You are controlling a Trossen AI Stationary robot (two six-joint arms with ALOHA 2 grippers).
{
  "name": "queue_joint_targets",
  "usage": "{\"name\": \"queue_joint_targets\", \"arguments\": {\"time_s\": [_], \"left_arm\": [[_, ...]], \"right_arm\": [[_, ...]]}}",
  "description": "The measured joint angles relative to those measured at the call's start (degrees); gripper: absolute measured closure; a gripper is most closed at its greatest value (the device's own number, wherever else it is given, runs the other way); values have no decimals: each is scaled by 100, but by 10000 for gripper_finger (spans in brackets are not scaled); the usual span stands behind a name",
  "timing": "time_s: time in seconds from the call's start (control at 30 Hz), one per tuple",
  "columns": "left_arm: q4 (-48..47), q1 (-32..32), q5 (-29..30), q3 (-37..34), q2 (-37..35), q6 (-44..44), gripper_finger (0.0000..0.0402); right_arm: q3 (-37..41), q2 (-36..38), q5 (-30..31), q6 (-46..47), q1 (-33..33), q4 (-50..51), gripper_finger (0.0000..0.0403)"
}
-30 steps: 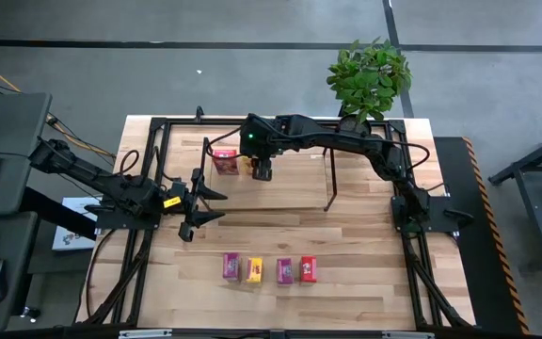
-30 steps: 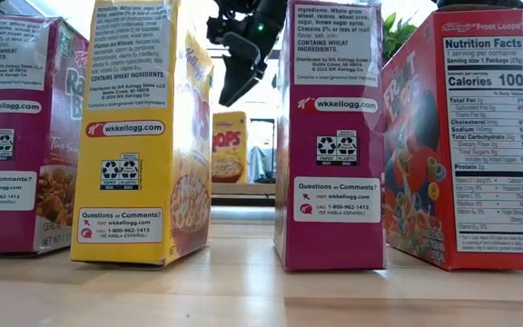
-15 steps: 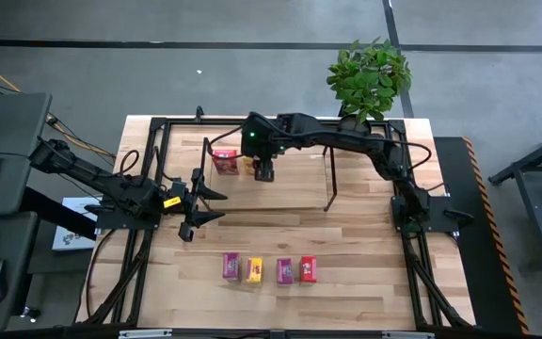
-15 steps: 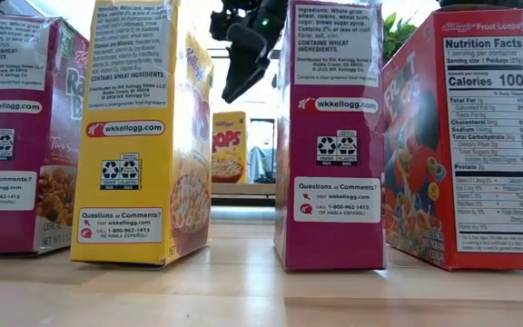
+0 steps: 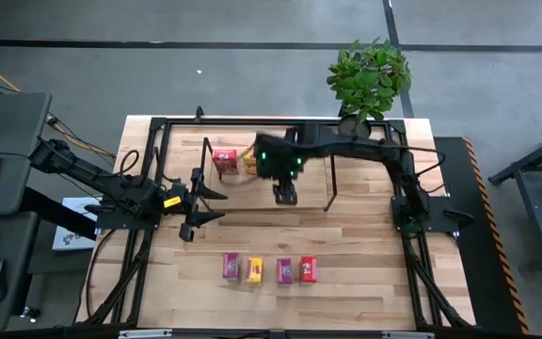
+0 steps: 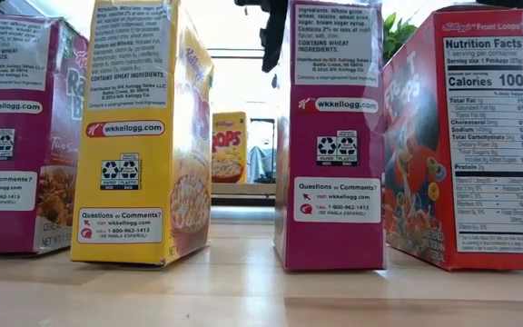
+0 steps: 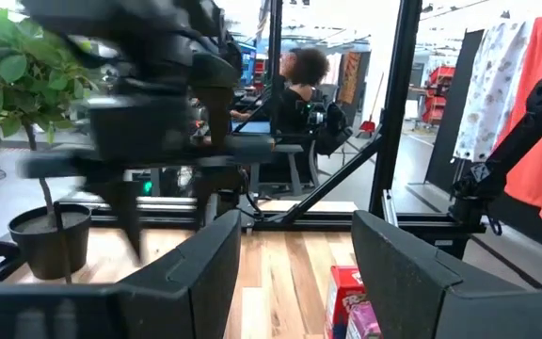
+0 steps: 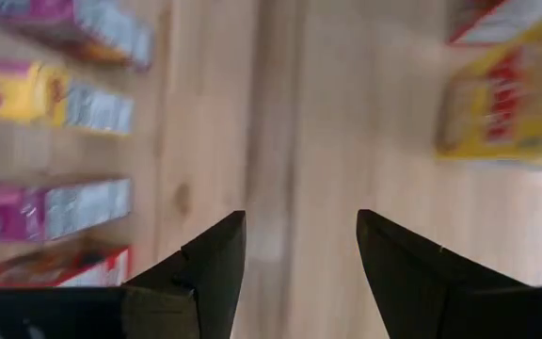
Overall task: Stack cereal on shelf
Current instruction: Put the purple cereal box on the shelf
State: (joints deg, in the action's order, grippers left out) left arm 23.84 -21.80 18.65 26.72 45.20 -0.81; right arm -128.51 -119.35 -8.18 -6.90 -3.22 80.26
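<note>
Since a second ago, the right gripper (image 5: 287, 195) has drawn back from the low light wooden shelf with thin black wire ends (image 5: 313, 160) toward the table's middle, fingers spread and empty. A small red cardboard cereal box (image 5: 224, 161) and a yellow one (image 5: 249, 162) stand side by side on the shelf. Four more small boxes, magenta-purple (image 5: 231, 267), yellow (image 5: 253, 270), magenta-purple (image 5: 284, 270) and red (image 5: 308, 269), line the near edge. The left gripper (image 5: 205, 204) waits open at the left.

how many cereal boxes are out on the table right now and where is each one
6. Four stand in a front row: magenta box, yellow box, second magenta box, red box. Two sit on the shelf: red shelf box, yellow shelf box.
</note>
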Motion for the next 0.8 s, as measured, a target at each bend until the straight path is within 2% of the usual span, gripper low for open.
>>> {"name": "queue_joint_targets", "arguments": {"time_s": [0.27,0.4,0.67,0.8], "left_arm": [[-2,0,0,0,-1,-1,206],[3,2,1,0,-1,-2,206],[-1,1,2,0,0,-128,206],[-3,0,0,0,-1,-157,206]], "right_arm": [[1,75,1093,646,1176,682,208],[1,309,1982,1356,1770,986,208],[0,824,3888,3229,3171,978,208],[0,880,4770,3683,3801,976,208]]}}
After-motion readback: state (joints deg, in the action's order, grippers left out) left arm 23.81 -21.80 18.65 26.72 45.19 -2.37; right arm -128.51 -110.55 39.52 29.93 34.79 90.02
